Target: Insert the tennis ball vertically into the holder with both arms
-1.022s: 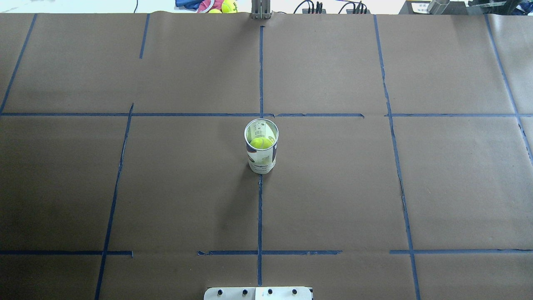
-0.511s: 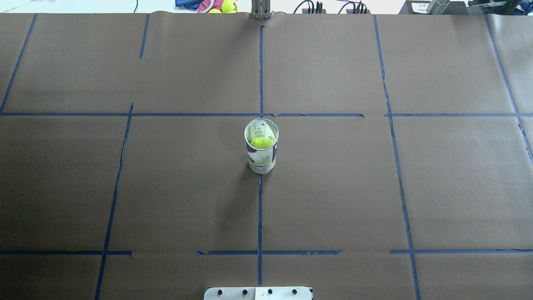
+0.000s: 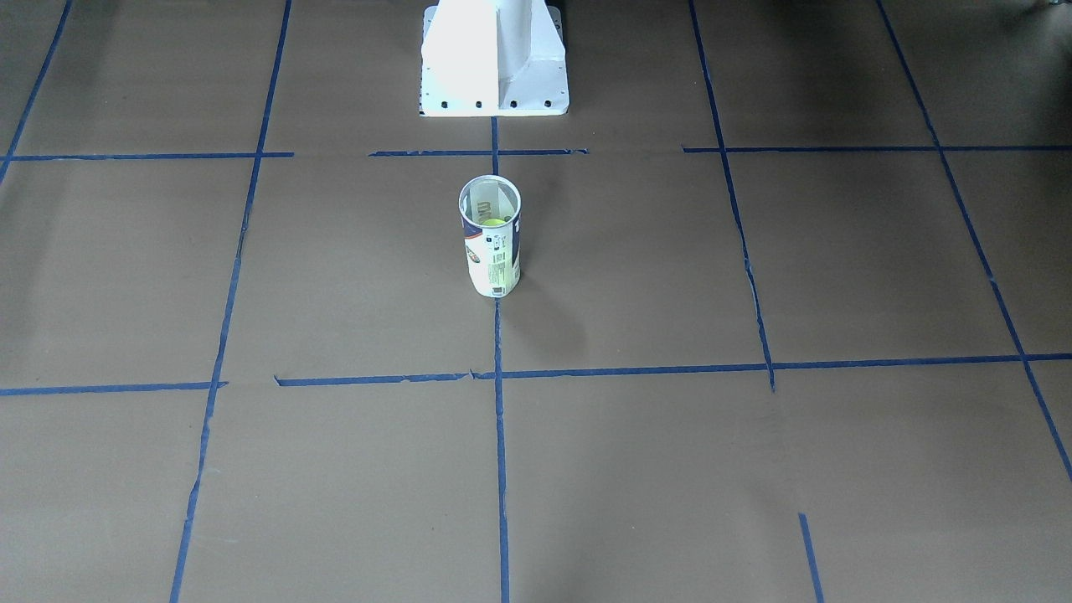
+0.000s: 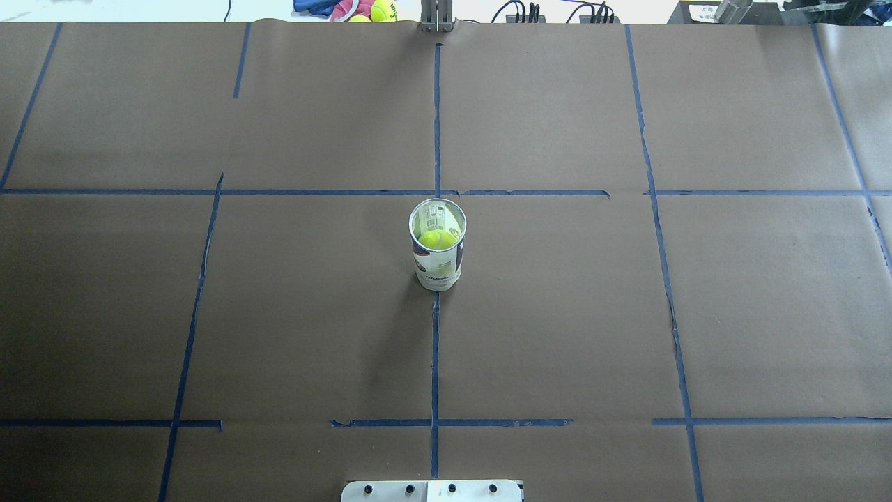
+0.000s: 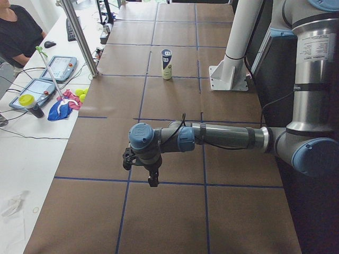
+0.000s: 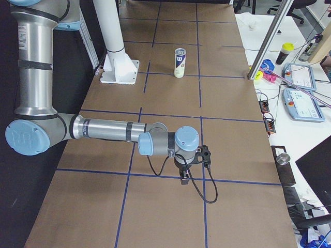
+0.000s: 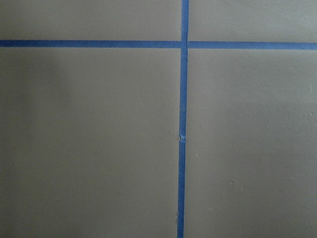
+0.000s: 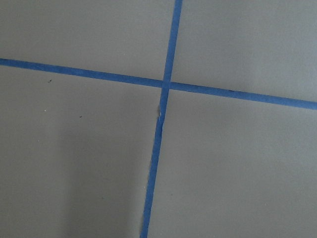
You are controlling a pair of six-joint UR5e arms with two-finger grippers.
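The holder (image 4: 437,268) stands upright and open-topped at the table's middle, on a blue tape line. The tennis ball (image 4: 437,239) sits inside it, below the rim; a sliver of it shows in the front-facing view (image 3: 497,222) inside the holder (image 3: 492,264). The holder also shows in the side views (image 5: 167,63) (image 6: 180,63). My left gripper (image 5: 152,179) hangs over the table's left end and my right gripper (image 6: 184,178) over the right end, both far from the holder and pointing down. I cannot tell whether either is open or shut. Both wrist views show only brown paper and tape.
The white pedestal base (image 3: 494,59) stands at the near edge behind the holder. Spare tennis balls and cloth (image 4: 362,10) lie past the far edge beside a metal post (image 4: 437,15). Tablets (image 5: 61,67) and a seated person (image 5: 16,32) are at the operators' side.
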